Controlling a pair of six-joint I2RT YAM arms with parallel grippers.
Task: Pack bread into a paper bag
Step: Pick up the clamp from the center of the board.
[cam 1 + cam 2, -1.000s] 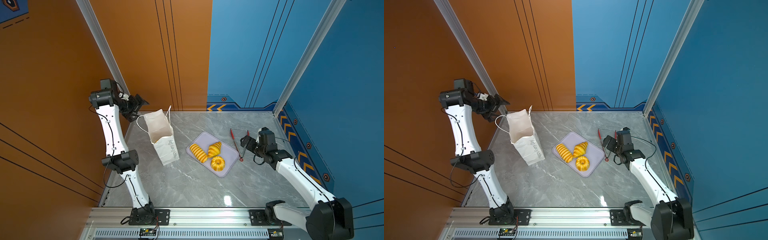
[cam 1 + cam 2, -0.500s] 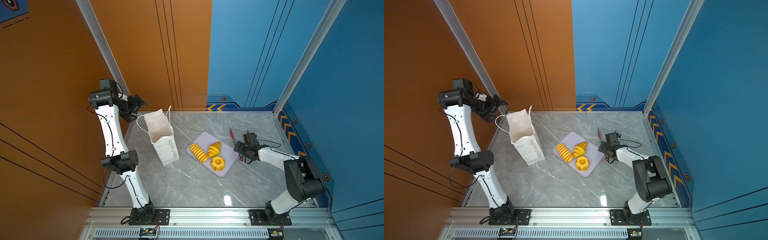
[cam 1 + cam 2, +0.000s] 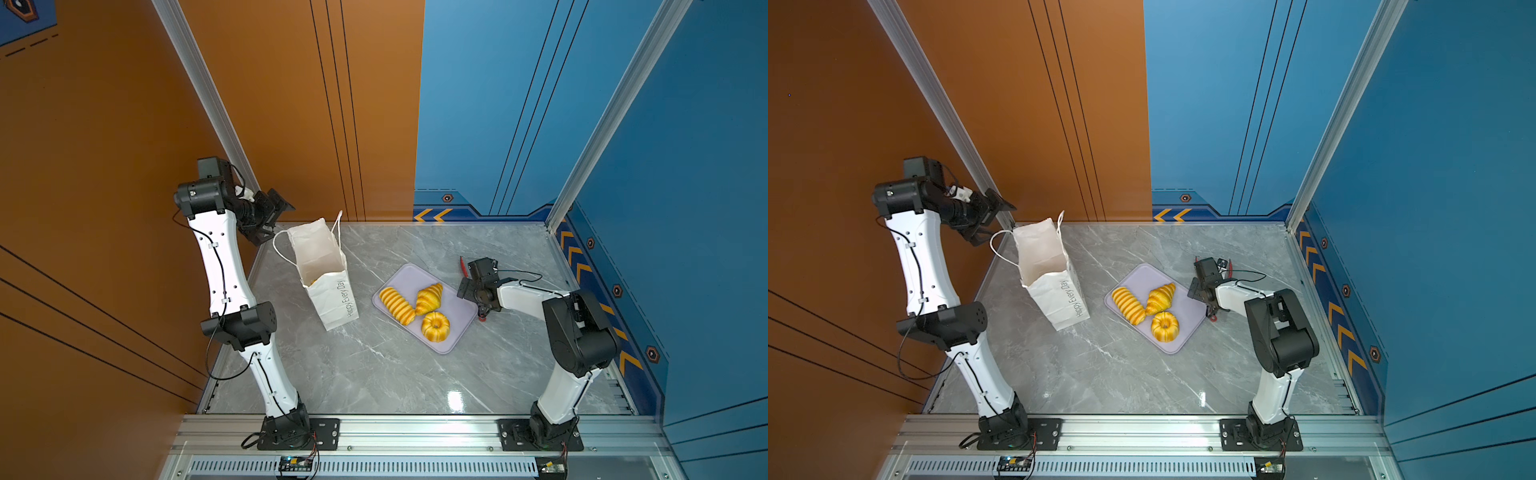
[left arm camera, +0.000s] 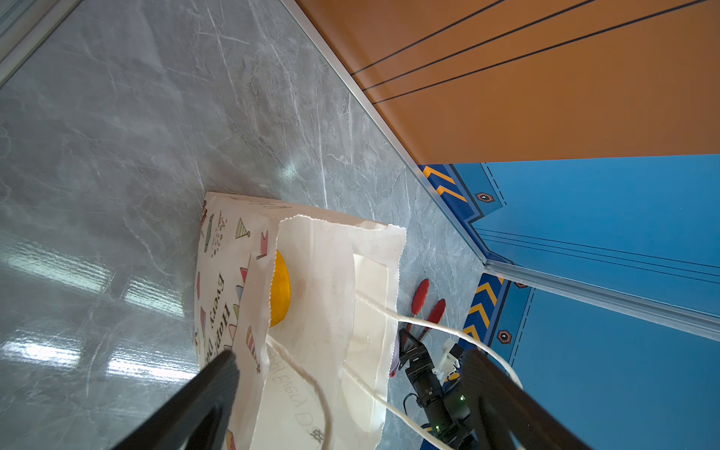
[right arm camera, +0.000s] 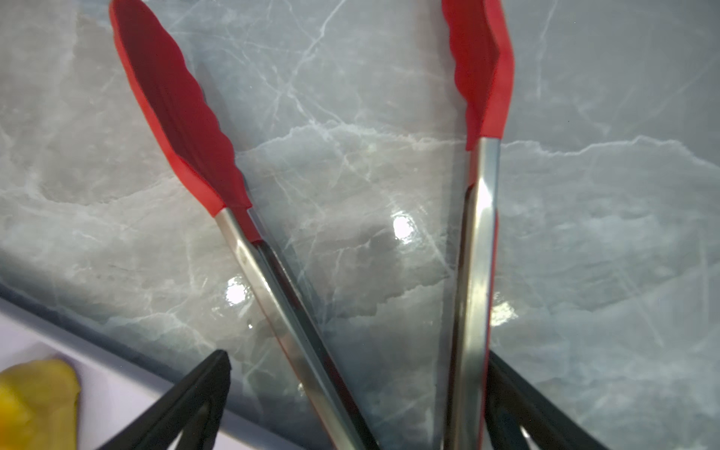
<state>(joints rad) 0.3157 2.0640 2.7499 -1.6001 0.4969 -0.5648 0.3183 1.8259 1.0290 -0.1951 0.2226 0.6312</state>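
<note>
Grey marble table [image 3: 374,374]: white paper bag [image 3: 332,299] upright, mouth open, back-left; 1 yellow pastry [image 4: 280,288] inside. Right of bag, lilac tray [image 3: 451,340] holds ridged loaf [image 3: 397,305], croissant [image 3: 428,297], ring cake [image 3: 435,326]. Beside tray, red tongs [image 5: 272,296] flat. Jaws: left gripper [image 3: 275,222] spread wide, empty, by bag rim; right gripper [image 5: 356,358] spread wide, straddling tongs, not clamping.

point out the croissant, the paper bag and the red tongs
croissant [image 3: 429,298], in a top view, middle of its body
paper bag [image 3: 337,300], in a top view, its printed side wall
red tongs [image 5: 175,113], right wrist view, on one red tip
</note>
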